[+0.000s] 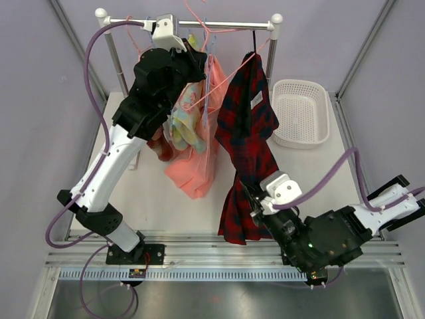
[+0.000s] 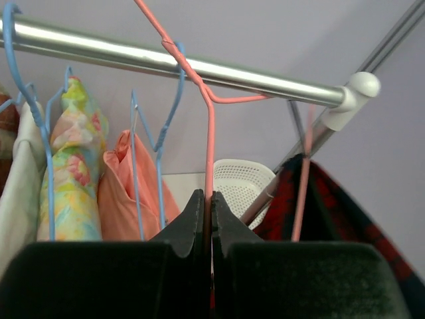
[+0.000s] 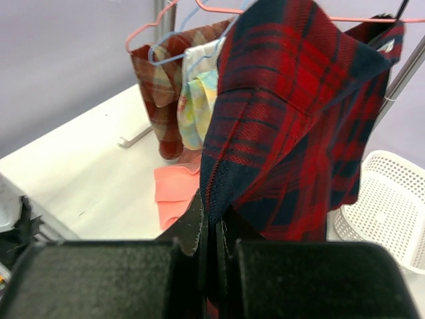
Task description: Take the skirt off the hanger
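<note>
The red and navy plaid skirt (image 1: 247,133) hangs on a pink wire hanger (image 1: 226,85) held up by my left gripper. My left gripper (image 1: 199,63) is up by the rail, shut on the pink hanger's straight wire (image 2: 210,146) just below its hook; its fingertips (image 2: 208,199) pinch the wire. My right gripper (image 1: 255,193) is raised at the front, shut on the skirt's lower edge. In the right wrist view the skirt (image 3: 292,113) rises from between the closed tips of that gripper (image 3: 214,212). The skirt also shows in the left wrist view (image 2: 332,206).
Blue hangers (image 2: 159,133) on the rail carry a floral garment (image 1: 186,123), an orange garment (image 1: 196,166) and a brown plaid one (image 3: 159,100) left of the skirt. A white perforated basket (image 1: 302,109) sits on the table at the back right.
</note>
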